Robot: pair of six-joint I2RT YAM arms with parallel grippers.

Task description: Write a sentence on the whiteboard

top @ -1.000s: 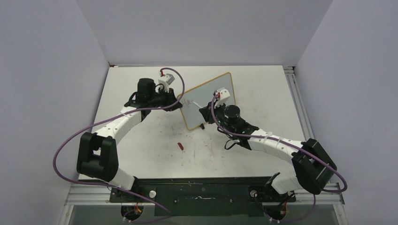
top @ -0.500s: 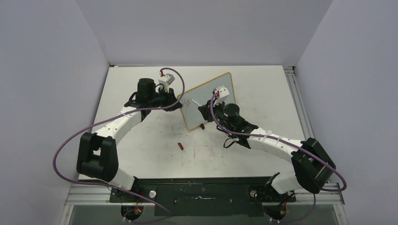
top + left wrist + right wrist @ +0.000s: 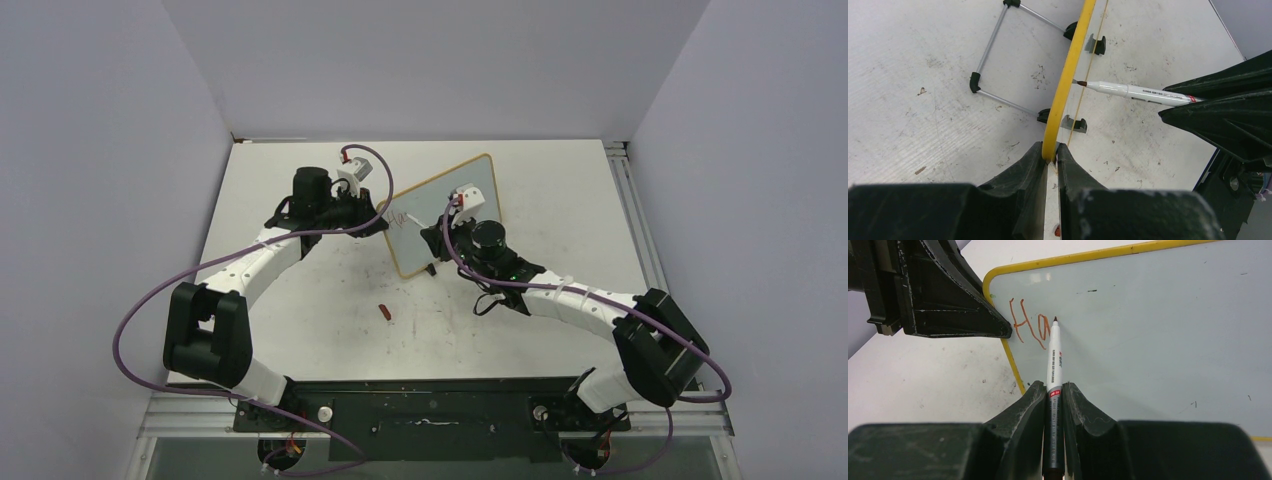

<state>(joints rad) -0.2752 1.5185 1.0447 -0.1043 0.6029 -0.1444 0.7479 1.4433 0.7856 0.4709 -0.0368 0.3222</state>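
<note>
The whiteboard [image 3: 445, 205] with a yellow frame stands tilted on the table; it also shows in the right wrist view [image 3: 1148, 330] and edge-on in the left wrist view [image 3: 1068, 80]. Red lettering "Ha" [image 3: 1028, 325] sits near its upper left corner, also seen from above [image 3: 399, 216]. My left gripper [image 3: 1050, 150] is shut on the board's yellow edge [image 3: 382, 222]. My right gripper [image 3: 1053, 390] is shut on a white marker [image 3: 1054, 360], whose tip touches the board just right of the "a". The marker also shows in the left wrist view [image 3: 1133, 92].
A red marker cap [image 3: 385, 312] lies on the tabletop in front of the board. The board's wire stand [image 3: 998, 55] and black feet [image 3: 1075, 124] rest on the scuffed white table. Grey walls close in three sides.
My right arm has shifted slightly left along the board with the marker. The red lettering has grown a little. The left arm has not moved.
</note>
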